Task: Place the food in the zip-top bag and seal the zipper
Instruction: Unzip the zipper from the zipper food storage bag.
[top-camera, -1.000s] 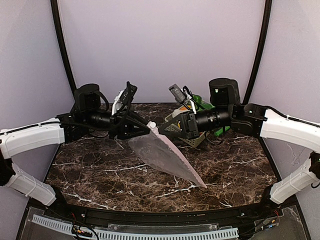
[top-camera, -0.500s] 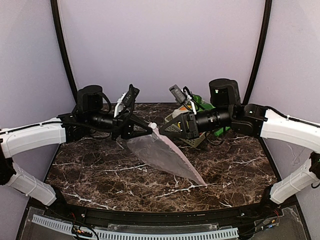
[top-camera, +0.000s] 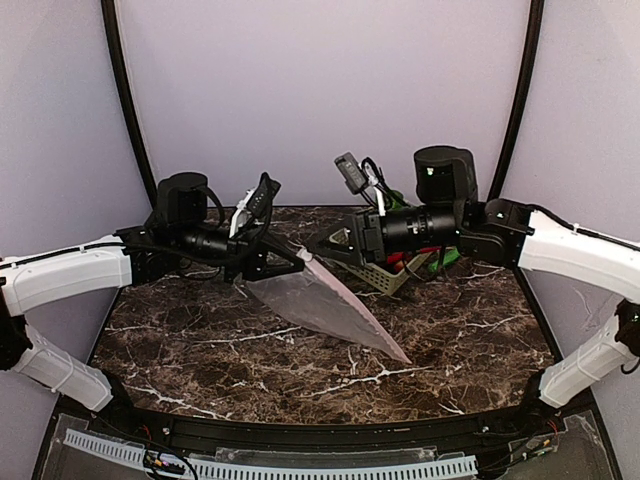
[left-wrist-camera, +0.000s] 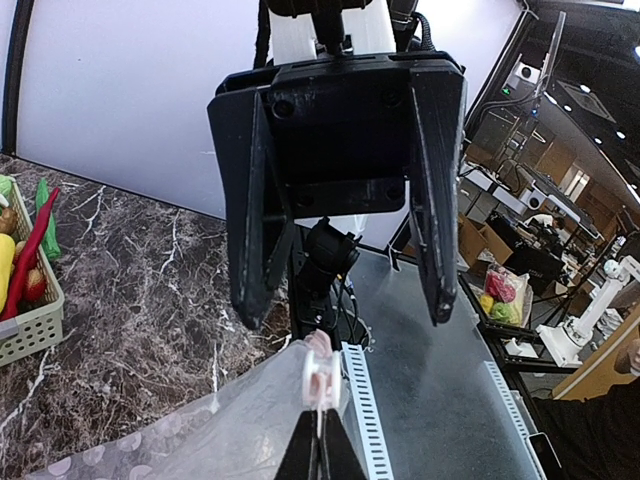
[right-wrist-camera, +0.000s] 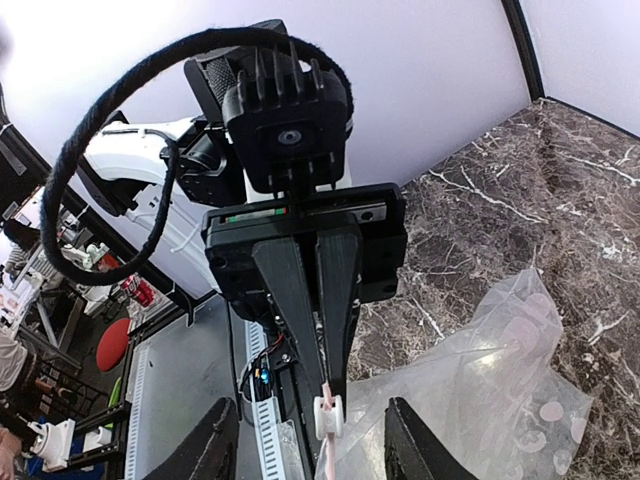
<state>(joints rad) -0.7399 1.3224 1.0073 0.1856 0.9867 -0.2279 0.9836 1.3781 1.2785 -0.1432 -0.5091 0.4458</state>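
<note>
Hanging from the left gripper (top-camera: 302, 261), clenched on its zipper (left-wrist-camera: 318, 372) end, the clear bag (top-camera: 335, 305) droops to the table (top-camera: 200, 340); right gripper (left-wrist-camera: 345, 300) released, jaws spread beside that end.

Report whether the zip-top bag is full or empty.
Empty: the bag hangs flat from the left gripper, nothing inside; food sits in the basket.

A: How much of the pale green lattice basket (top-camera: 385, 274) shows from above?
B: Little. The right arm's black wrist (top-camera: 408, 230) covers most of it, so only red and green scraps of the small plastic toy produce (top-camera: 402, 260) peek out.
A: And the wrist views?
B: The clear dotted plastic bag (left-wrist-camera: 200, 430) runs off the bottom edge in both, and the left one's left edge cuts the basket.
</note>
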